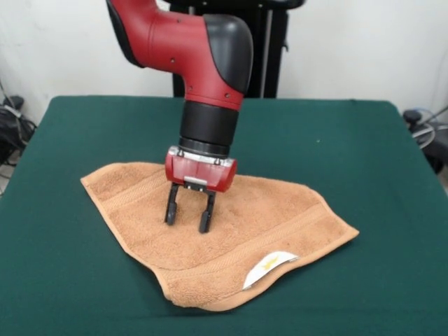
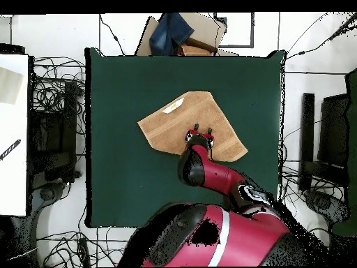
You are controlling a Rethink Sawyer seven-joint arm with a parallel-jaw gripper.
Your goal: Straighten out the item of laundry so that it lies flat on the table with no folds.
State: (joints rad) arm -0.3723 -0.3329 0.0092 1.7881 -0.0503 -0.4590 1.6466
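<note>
The towel is lying mid-table, still folded over into a rough triangle. The gripper is pointing down at a slant onto its left-centre, fingers spread and holding nothing, probably readying to pinch the upper layer. The label is showing near the front. The table is sitting among cables.

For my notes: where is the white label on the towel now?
In the front view, the white label lies on the towel by its near edge, right of and nearer the camera than the open gripper.
</note>
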